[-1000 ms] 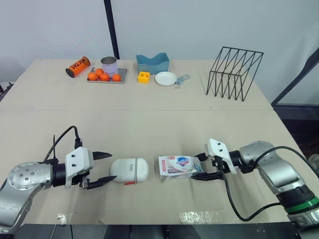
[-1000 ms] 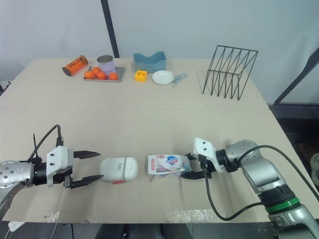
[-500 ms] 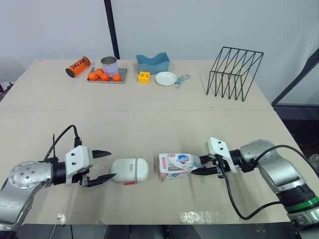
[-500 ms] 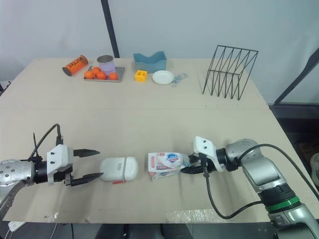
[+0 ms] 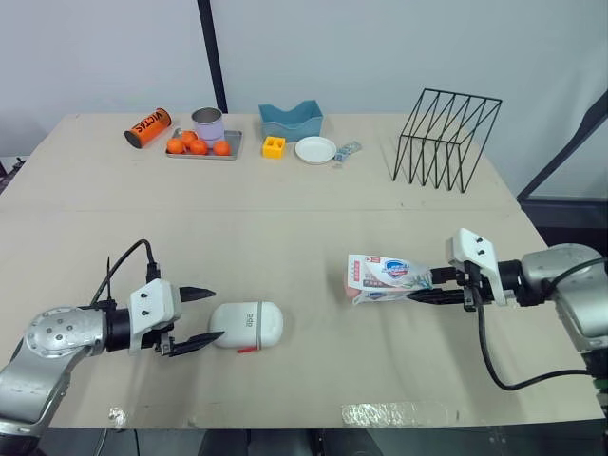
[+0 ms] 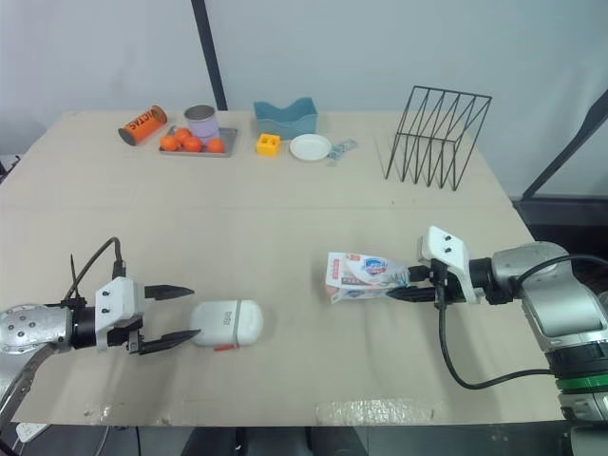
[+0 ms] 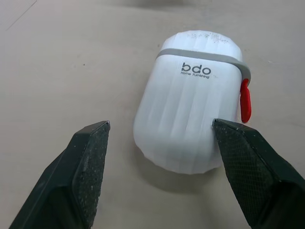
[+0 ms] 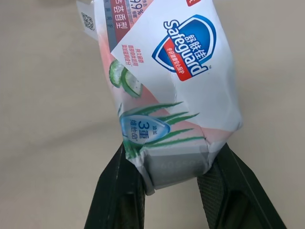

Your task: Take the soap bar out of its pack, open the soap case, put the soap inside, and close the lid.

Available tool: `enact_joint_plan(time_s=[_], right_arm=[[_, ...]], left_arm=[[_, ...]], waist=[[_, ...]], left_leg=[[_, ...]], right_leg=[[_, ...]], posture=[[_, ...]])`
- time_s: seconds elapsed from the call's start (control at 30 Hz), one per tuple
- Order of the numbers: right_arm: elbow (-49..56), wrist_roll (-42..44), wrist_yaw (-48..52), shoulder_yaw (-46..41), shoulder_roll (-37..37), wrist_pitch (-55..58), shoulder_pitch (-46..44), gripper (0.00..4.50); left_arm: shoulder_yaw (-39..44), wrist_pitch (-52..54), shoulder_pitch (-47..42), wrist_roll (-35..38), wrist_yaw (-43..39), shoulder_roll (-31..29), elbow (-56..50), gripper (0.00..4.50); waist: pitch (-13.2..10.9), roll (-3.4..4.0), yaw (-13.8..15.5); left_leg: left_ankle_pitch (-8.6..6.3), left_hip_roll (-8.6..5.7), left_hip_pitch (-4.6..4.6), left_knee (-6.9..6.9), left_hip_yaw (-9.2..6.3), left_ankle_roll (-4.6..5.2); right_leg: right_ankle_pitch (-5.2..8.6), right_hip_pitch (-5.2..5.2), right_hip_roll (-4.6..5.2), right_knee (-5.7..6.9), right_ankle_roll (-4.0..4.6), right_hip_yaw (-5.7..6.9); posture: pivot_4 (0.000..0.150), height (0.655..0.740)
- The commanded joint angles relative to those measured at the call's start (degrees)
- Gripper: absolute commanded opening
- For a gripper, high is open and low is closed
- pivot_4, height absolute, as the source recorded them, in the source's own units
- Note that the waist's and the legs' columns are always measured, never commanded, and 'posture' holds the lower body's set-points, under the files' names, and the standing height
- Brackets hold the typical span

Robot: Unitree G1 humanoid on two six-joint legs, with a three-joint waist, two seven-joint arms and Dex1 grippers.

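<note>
Soap pack of printed white film (image 5: 383,275) is clamped endwise in the right gripper (image 5: 423,294); white ribbed soap case (image 5: 247,325) is flanked by the parted left gripper (image 5: 216,313).

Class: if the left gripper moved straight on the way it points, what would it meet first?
The soap case: it lies directly ahead of the left gripper, seemingly between its open fingers.

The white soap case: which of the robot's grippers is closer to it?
Left. The left gripper is open right beside the soap case, fingertips at its near end. The right gripper is well off to the case's other side, shut on the soap pack.
</note>
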State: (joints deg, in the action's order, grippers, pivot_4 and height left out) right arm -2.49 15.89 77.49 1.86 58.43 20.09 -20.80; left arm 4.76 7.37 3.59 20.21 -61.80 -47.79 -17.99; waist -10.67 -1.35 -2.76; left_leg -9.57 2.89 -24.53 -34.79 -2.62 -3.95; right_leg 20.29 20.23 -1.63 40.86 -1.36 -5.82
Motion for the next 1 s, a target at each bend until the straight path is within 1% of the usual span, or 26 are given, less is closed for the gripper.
enact_joint_plan(time_s=[0.03, 0.13, 0.2, 0.3, 0.4, 0.5, 0.57, 0.67, 0.73, 0.83, 1.0], right_arm=[[2.29, -0.30, 3.72, -1.61, 4.90, -1.76, 0.20, 1.41], [1.76, -1.08, 3.90, -1.31, 6.43, -2.14, -0.37, 1.41], [6.26, -0.09, 6.26, -1.44, 8.44, -2.07, 2.59, 1.41], [7.00, -1.00, 5.05, -1.70, 8.63, -1.82, 3.50, 1.41], [12.23, 2.09, 7.32, -3.36, 10.10, 0.30, 6.76, 1.41], [9.35, 0.74, 4.54, -3.23, 8.97, 0.57, 5.41, 1.41], [9.85, 0.76, 5.19, -3.07, 9.71, -0.23, 6.49, 1.41], [9.05, 0.67, 4.07, -2.71, 9.04, 0.14, 5.59, 1.41], [11.19, 2.11, 5.69, -3.20, 9.95, 0.67, 6.94, 1.41], [6.78, -0.69, 3.98, -2.47, 9.74, -1.02, 6.35, 1.41], [5.33, -0.41, 4.54, -3.85, 10.76, -1.44, 8.22, 1.41]], left_arm=[[0.08, -0.99, -0.71, -0.29, -0.28, 0.12, 0.76, 3.64], [-0.20, -1.31, -0.93, -0.29, -0.37, 0.15, 1.20, 3.64], [-0.48, -1.64, -0.97, -0.38, -0.46, 0.17, 1.49, 3.64], [-0.74, -1.84, -1.18, -0.44, -0.30, 0.31, 1.77, 3.64], [-0.73, -1.98, -1.29, -0.27, -0.48, 0.21, 1.78, 3.64], [-0.21, -1.54, -1.42, 1.78, -1.70, 0.04, 0.74, 3.64], [0.05, -1.22, -1.38, 2.73, -2.74, -0.28, 0.26, 3.64], [0.65, -0.97, -1.22, 3.21, -3.65, -0.76, -0.07, 3.64], [1.00, -0.56, -1.12, 3.62, -4.00, -1.07, -0.37, 3.64], [1.75, 0.44, -0.66, 4.83, -4.46, -1.48, -1.55, 3.64], [2.47, 0.90, -0.15, 4.93, -4.74, -2.14, -2.00, 3.64]], waist=[[-0.04, 0.08, 0.02], [-0.04, 0.08, 0.01], [-0.03, 0.10, 0.01], [-0.03, 0.11, 0.01], [-0.04, 0.11, 0.01], [-0.03, 0.12, -0.01], [-0.03, 0.10, 0.00], [-0.04, 0.13, 0.01], [-0.04, 0.13, 0.01], [-0.04, 0.12, 0.01], [-0.04, 0.12, 0.01]], left_leg=[[0.00, 0.00, 0.00, 0.00, 0.00, 0.00], [0.00, 0.01, 0.00, 0.01, -0.02, 0.01], [0.00, 0.01, 0.01, -0.01, 0.00, 0.00], [0.00, 0.01, 0.00, 0.00, -0.01, 0.01], [0.00, 0.01, 0.01, -0.03, 0.00, 0.00], [0.00, 0.01, 0.00, -0.02, -0.01, 0.01], [0.00, 0.00, 0.01, -0.03, 0.01, 0.00], [0.00, 0.00, 0.00, -0.05, 0.00, 0.00], [0.00, 0.01, 0.00, -0.04, 0.00, 0.00], [0.00, 0.01, -0.01, -0.04, 0.00, 0.01], [0.00, 0.01, 0.00, -0.06, -0.01, 0.01]], right_leg=[[0.00, 0.00, 0.00, 0.00, 0.00, 0.01], [0.00, 0.00, 0.00, 0.00, 0.00, 0.03], [0.00, -0.01, 0.01, 0.00, 0.01, 0.00], [0.01, 0.00, 0.00, 0.00, -0.01, 0.02], [0.00, -0.01, 0.01, 0.01, 0.00, -0.01], [0.01, -0.01, 0.00, 0.01, -0.01, 0.01], [0.00, -0.01, 0.01, 0.01, -0.01, -0.01], [0.01, -0.02, 0.01, 0.02, -0.01, 0.00], [0.01, -0.01, 0.00, 0.01, -0.01, 0.01], [0.01, -0.01, 0.00, 0.01, -0.01, 0.01], [0.01, -0.02, 0.00, 0.01, -0.01, 0.02]], posture=[[0.150, 0.7400], [0.150, 0.7400], [0.150, 0.7400], [0.150, 0.7400], [0.150, 0.7400], [0.150, 0.7400], [0.150, 0.7400], [0.150, 0.7400], [0.150, 0.7400], [0.150, 0.7400], [0.150, 0.7400]])
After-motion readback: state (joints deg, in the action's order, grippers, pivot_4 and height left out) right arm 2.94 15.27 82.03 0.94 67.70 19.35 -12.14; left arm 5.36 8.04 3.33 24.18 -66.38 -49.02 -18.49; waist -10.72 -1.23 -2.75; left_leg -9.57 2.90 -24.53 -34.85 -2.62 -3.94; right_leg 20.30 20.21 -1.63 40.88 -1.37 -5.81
